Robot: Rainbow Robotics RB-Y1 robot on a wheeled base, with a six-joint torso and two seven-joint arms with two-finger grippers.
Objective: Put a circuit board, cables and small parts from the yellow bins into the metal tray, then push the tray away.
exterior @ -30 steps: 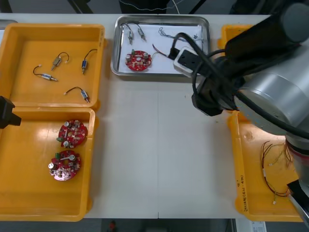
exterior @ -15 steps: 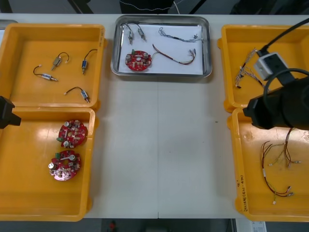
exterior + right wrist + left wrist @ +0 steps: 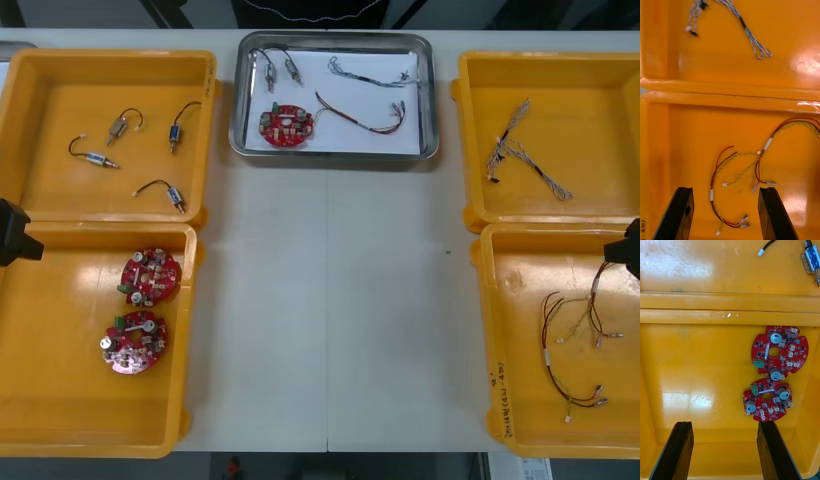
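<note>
Right wrist view: right end effector [image 3: 725, 193] wide open, empty, over red-and-yellow cables [image 3: 767, 143] in yellow plastic bin [image 3: 677, 131]; left end effector [image 3: 724, 427] likewise, round red circuit boards [image 3: 779, 350] just beyond.

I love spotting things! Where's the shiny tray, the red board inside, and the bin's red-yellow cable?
metal tray [image 3: 335, 155]: front view, near rim.
circuit board [image 3: 287, 125]: front view, its middle.
red and yellow cable [image 3: 768, 143]: right wrist view, white sleeve.

Light table [image 3: 330, 300], thin seam [image 3: 328, 380] down its middle
</note>
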